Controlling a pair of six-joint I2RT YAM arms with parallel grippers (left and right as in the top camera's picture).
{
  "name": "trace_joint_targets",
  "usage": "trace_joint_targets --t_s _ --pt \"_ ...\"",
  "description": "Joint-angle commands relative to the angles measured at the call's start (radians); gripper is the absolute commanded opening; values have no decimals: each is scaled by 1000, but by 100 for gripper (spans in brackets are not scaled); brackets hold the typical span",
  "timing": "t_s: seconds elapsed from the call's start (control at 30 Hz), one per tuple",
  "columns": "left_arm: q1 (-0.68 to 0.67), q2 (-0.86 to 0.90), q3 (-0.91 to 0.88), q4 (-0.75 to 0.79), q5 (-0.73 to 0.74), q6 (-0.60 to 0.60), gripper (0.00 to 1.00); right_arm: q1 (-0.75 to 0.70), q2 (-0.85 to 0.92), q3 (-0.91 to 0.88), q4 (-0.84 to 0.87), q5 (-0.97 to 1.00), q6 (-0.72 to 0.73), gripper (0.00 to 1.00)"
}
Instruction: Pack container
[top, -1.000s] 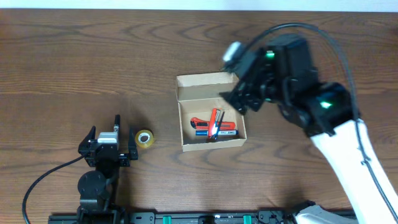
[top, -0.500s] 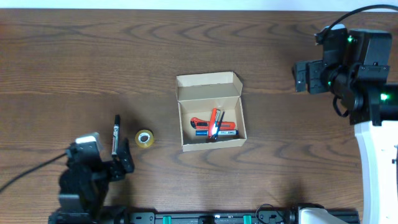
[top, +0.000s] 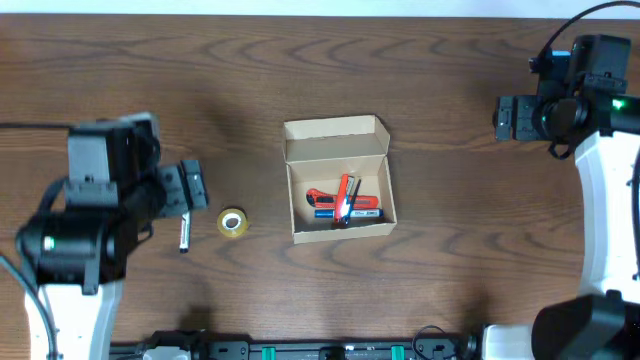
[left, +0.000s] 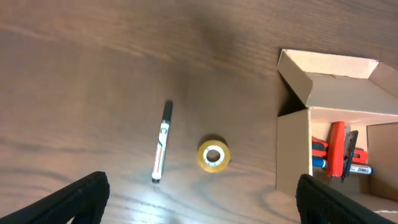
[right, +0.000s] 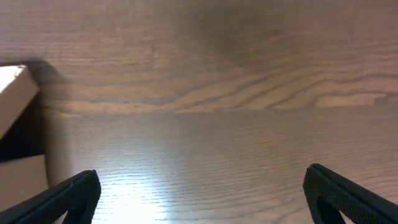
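Observation:
The container, a tan cardboard box (top: 336, 148), stands open mid-table with its flap lid raised at the far side. It also shows in the left wrist view (left: 292, 149), and one corner shows in the right wrist view (right: 15, 93). Inside it lie a red utility knife (top: 345, 195) and blue-capped pens (top: 325, 213). My left gripper (top: 192, 190) is open and empty, above a black marker (top: 184, 233) and left of a yellow tape roll (top: 232, 223). My right gripper (top: 512, 118) is open and empty, far right of the box.
The marker (left: 161, 142) and tape roll (left: 214, 155) lie apart on the dark wood table (top: 450, 280), left of the box. The left wrist view shows its jaws (left: 202, 205) wide apart, as does the right wrist view (right: 202, 193).
My right arm has swung from over the box to the far right. My left arm has lifted higher above the marker.

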Motion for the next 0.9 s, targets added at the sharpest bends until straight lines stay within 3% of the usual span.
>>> trace_joint_targets --t_s 0.0,0.2,0.47,0.57,0.87 --pt "2 92 36 -25 -8 50 95 -16 44 8 0 -37 5 99" --pt "2 294 10 -74 18 19 95 -16 60 8 14 -39 -1 99" --pt "2 440 -30 -41 180 24 95 -16 60 8 11 -39 -1 99" --pt "2 480 -30 -49 179 74 95 -16 60 8 11 -39 -1 99" --pt "-93 462 -166 73 70 47 95 -15 60 8 10 -42 -1 99"
